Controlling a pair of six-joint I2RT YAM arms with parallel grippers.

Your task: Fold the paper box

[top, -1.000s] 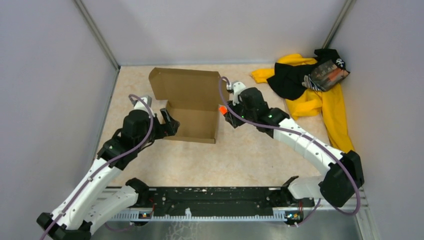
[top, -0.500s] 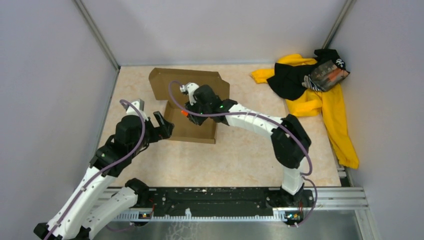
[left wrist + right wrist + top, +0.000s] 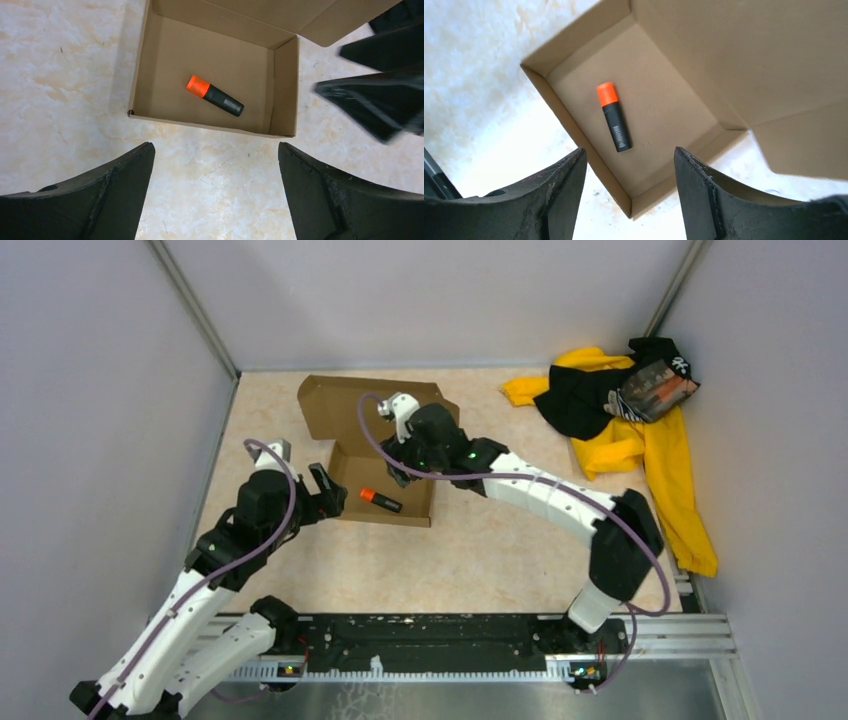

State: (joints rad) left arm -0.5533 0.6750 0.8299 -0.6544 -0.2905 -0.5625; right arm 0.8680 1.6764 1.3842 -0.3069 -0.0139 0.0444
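Cardboard paper box (image 3: 165,70) crosswise, lid (image 3: 340,410) up (rearward), left gripper (image 3: 215,150) and right gripper (image 3: 629,152) apart

I have the marker (image 3: 381,501) lying in the paper box (image 3: 350,472); the clothing pile (image 3: 640,430) sits well apart to its right.

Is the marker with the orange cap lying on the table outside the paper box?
No, the marker lies inside the paper box, on its floor.

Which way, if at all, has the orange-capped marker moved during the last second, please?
Yes. The marker moved left in the top view: it was just outside the right wall of the paper box and now lies loose on its floor.
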